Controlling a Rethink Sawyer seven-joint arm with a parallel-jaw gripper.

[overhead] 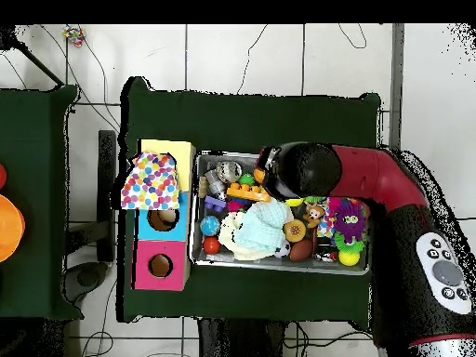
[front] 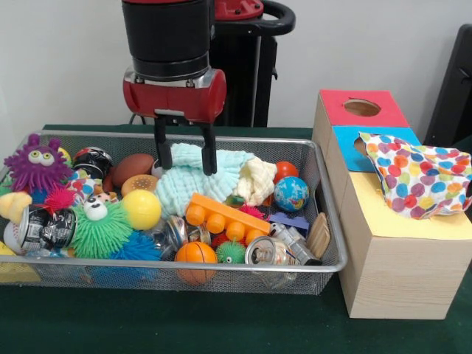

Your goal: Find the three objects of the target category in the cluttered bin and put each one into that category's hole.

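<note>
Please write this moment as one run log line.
gripper: open, jaws clear of mint cloth | polka-dot cloth: draped on box | holes: nothing entering

The polka-dot cloth [front: 420, 179] drapes over the wooden box [front: 402, 273], covering the yellow section's hole and half the blue one. From overhead, the arm [overhead: 311, 172] hides the bin's [overhead: 279, 265] twelve-o'clock middle. The gripper [front: 185, 155] hovers clear of the mint cloth [front: 195, 181].
</note>
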